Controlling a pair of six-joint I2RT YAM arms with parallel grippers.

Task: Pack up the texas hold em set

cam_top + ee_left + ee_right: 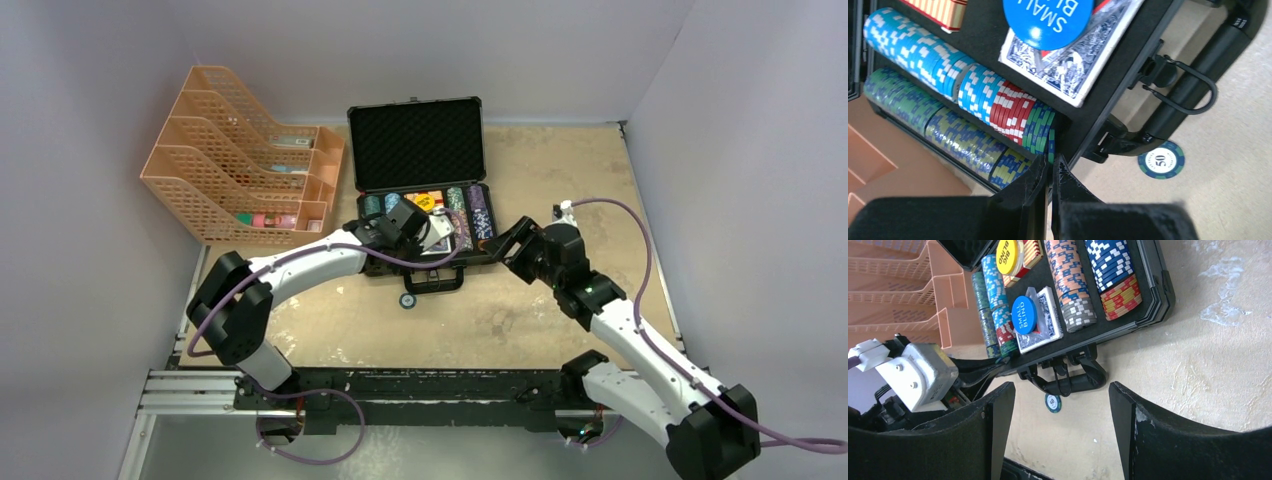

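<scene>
One chip (1161, 160) is out of the case (1158, 290) — flat on the table (600, 200), just beside the handle (1193, 85). Well to the right of it hangs the right gripper (1062, 386), fingers spread, likely lined up for that pick. At the near end of the blue-red-green chip row (1013, 115) the left gripper (1050, 167) is clenched, probably seating the last chip; whether it pinches one — cannot tell. Left wrist view reads the loose chip's "50". Top view alone shows the lid (415, 140) up and both arms at the case's near edge.
</scene>
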